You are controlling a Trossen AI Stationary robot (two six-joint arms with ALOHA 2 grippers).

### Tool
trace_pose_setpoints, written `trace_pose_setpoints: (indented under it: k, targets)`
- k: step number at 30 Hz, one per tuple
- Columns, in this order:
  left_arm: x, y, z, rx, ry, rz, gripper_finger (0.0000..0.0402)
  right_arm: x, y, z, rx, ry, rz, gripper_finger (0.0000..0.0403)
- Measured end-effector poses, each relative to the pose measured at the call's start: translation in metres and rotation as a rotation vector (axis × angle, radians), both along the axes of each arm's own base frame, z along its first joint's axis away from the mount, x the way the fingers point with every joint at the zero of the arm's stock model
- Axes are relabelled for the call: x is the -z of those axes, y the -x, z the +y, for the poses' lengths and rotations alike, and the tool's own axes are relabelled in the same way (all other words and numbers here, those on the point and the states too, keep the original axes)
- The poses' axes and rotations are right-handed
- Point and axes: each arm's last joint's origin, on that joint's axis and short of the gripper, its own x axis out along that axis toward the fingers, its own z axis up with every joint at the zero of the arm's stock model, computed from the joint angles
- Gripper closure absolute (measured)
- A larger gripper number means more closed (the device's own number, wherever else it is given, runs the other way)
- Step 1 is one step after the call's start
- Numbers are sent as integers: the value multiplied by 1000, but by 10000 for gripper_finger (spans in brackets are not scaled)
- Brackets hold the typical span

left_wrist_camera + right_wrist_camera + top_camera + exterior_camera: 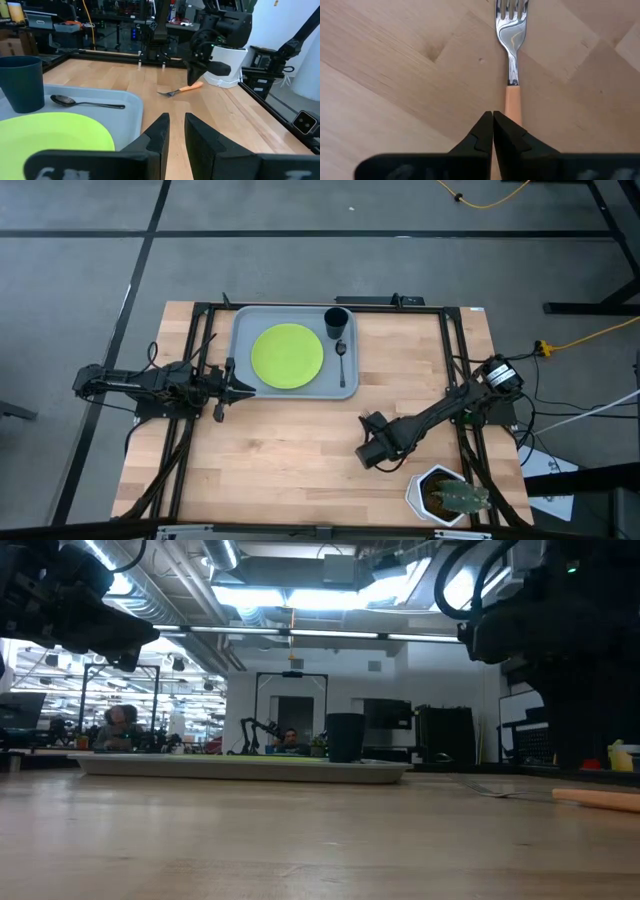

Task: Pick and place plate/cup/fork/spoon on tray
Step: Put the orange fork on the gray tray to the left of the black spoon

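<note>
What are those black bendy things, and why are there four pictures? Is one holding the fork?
They are two robot arms at a wooden table, each ending in a gripper with two fingers. One picture looks down from above, one looks across at table height, and one camera sits on each arm's wrist.

On the grey-blue tray lie the green plate, the black cup and the dark spoon. A white pot with a cactus stands near the table's edge.

The left gripper waits beside the tray, fingers slightly apart. The right gripper hovers over the fork, which lies on the bare wood. Its fingers are closed, and they are not pinching the orange handle.
</note>
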Motion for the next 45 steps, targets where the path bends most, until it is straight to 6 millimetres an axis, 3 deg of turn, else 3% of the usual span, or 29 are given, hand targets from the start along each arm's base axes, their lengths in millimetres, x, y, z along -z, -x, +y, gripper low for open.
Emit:
trace_pose_setpoints:
  k: [14, 39, 45]
  targets:
    - [0, 0, 0, 0, 0, 0, 349, 0, 4, 0, -4, 32, 18, 296]
    - [0, 0, 0, 0, 0, 0, 349, 29, 16, -6, -34, -25, 40, 297]
    - [0, 0, 0, 0, 0, 0, 349, 29, 15, -7, -33, -31, 36, 334]
